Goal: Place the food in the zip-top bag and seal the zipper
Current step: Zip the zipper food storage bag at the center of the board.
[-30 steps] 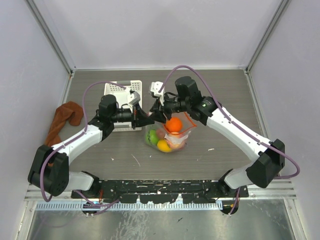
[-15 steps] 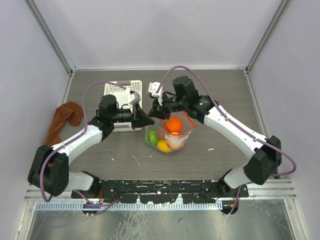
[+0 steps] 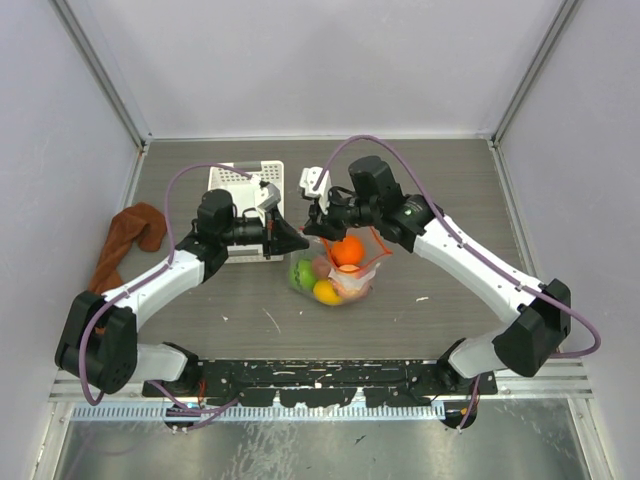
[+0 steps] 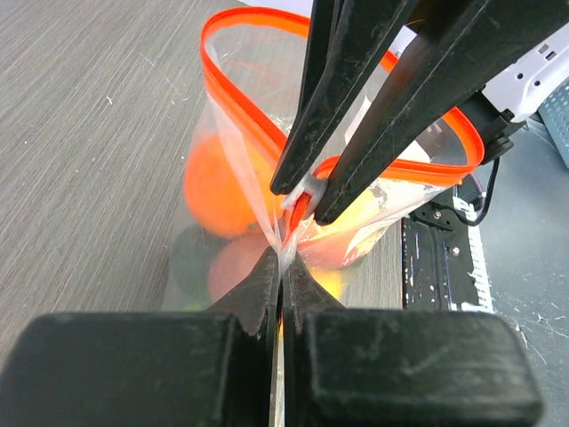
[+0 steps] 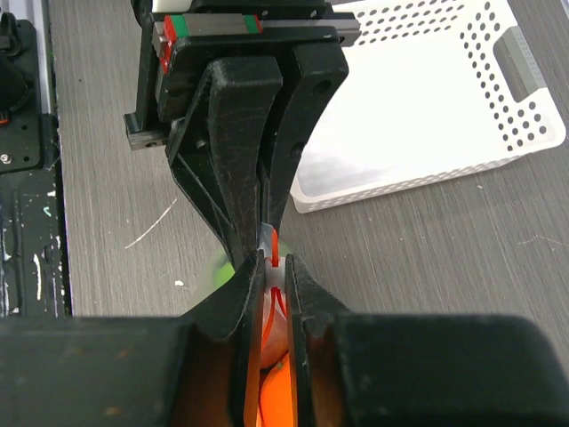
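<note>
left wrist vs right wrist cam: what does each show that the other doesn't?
Left wrist only: the thin red-orange zipper strip standing in an open loop, and the clear crinkly zip-top bag with a round orange toy fruit plain inside. Right wrist only: the white slotted plastic basket. Both: the left gripper and right gripper meeting tip to tip, pinched on the same corner of the bag's mouth.

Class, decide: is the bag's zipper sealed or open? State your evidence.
Open. The zipper forms a wide loop; the left end effector and right end effector grip the zip-top bag at one end only.
</note>
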{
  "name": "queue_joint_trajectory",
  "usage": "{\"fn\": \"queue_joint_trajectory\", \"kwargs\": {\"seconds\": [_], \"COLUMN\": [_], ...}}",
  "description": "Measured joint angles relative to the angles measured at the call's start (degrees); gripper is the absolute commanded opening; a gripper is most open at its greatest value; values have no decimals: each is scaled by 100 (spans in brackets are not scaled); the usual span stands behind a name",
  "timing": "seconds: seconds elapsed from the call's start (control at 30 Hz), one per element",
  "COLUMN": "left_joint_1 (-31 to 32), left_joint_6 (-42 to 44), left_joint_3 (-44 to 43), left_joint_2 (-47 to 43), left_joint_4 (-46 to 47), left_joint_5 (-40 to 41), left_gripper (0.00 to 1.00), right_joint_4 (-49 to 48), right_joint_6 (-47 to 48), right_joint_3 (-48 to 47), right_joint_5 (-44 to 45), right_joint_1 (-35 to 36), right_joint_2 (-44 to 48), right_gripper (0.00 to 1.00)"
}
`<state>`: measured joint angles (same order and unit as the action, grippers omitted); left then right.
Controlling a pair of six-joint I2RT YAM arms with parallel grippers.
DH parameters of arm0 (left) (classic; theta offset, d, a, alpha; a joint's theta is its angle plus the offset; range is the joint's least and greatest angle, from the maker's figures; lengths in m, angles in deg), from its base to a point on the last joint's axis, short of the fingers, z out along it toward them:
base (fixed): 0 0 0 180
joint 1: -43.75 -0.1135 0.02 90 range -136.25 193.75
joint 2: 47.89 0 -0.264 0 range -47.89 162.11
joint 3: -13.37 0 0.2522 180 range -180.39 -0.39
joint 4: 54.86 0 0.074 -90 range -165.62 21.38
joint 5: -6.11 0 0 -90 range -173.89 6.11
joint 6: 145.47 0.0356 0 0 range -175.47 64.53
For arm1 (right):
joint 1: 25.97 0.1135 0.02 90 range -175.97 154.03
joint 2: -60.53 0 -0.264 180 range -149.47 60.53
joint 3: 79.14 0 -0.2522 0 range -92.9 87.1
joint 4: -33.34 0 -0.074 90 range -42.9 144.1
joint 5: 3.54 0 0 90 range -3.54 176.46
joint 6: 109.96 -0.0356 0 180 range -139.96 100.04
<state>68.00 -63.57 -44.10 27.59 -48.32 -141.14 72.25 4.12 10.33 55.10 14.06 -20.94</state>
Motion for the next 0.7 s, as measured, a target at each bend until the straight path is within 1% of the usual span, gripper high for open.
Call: {"fn": "queue_joint_trajectory", "kwargs": {"seconds": [0.13, 0.17, 0.2, 0.43, 0.47, 0.57, 0.7], "left_joint_1": [2, 4, 4, 0, 0, 0, 13], "left_joint_6": [-2, -2, -2, -66, -96, -168, -199], "left_joint_3": [0, 0, 0, 0, 0, 0, 0], "left_joint_2": [-2, -9, -11, -24, -24, -24, -11], "left_joint_4": [20, 22, 24, 74, 85, 131, 199], "left_joint_5": [0, 0, 0, -20, -28, -94, -157], "left_gripper": [0, 2, 5, 37, 40, 46, 47], "right_joint_4": [50, 57, 70, 125, 129, 146, 151], "right_joint_6": [-11, -22, -35, -203, -229, -332, -448], "right_joint_3": [116, 157, 186, 190, 179, 127, 70], "right_joint_5": [188, 240, 284, 313, 286, 166, 9], "right_joint_1": [9, 9, 11, -2, -4, -2, -2], "right_joint_2": [164, 214, 254, 332, 332, 332, 304], "right_gripper": [10, 9, 8, 1, 1, 0, 0]}}
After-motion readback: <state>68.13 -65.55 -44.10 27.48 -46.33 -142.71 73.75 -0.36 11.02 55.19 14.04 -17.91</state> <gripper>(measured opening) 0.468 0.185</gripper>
